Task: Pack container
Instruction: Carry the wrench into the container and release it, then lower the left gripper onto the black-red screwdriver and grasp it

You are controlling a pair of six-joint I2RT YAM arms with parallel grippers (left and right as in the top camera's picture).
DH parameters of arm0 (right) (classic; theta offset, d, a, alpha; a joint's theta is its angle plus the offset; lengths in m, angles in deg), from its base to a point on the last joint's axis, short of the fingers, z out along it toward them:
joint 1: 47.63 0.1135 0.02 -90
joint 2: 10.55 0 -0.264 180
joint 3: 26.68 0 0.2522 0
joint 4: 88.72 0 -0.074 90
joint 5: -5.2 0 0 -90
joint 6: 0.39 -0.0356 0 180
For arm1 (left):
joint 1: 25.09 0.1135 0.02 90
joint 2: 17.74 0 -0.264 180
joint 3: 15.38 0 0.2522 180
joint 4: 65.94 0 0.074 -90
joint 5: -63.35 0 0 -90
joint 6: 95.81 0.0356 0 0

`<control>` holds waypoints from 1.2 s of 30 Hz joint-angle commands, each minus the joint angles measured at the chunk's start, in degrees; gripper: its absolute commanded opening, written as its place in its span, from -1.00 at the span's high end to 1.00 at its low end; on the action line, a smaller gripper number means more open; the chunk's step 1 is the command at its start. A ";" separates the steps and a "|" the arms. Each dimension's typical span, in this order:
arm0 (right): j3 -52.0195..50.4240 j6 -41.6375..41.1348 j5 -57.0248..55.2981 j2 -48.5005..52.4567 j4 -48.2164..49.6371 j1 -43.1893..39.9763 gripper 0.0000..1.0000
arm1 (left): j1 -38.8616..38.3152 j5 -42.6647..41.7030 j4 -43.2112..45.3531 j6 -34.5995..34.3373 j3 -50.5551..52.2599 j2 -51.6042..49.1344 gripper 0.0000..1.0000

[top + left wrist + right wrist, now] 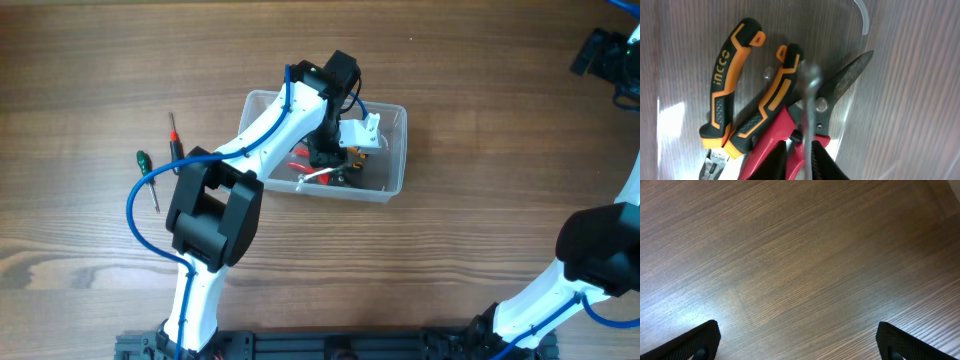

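The container [395, 108] is a clear plastic tub in the middle of the table; its curved rim also shows in the left wrist view [862, 17]. Inside lie orange-and-black pliers [727, 75] and red-handled snips [840, 85]. My left gripper [325, 160] reaches down into the tub. In the left wrist view its fingers [799, 150] are opening to let go of a thin silver metal tool [809, 100], just above the snips. My right gripper [600, 50] is at the far right corner. Its fingers [797, 340] are wide open and empty over bare wood.
A red-handled screwdriver [173, 135] and a green-handled screwdriver [145, 165] lie on the table left of the tub, beside my left arm. My left gripper's white bracket is over the tub's far right part.
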 commanded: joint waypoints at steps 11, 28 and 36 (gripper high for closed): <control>0.28 -0.15 0.52 -0.39 0.13 0.22 -0.99 | 4.81 -0.26 1.25 -7.78 -3.06 6.19 0.03; 0.28 -0.15 0.52 -0.39 0.13 0.22 -0.99 | 39.63 -1.05 -8.11 -50.29 -1.40 20.50 0.29; 0.28 -0.17 0.52 -0.39 0.13 0.22 -1.00 | 40.68 -1.14 -0.76 -54.42 16.06 20.41 0.25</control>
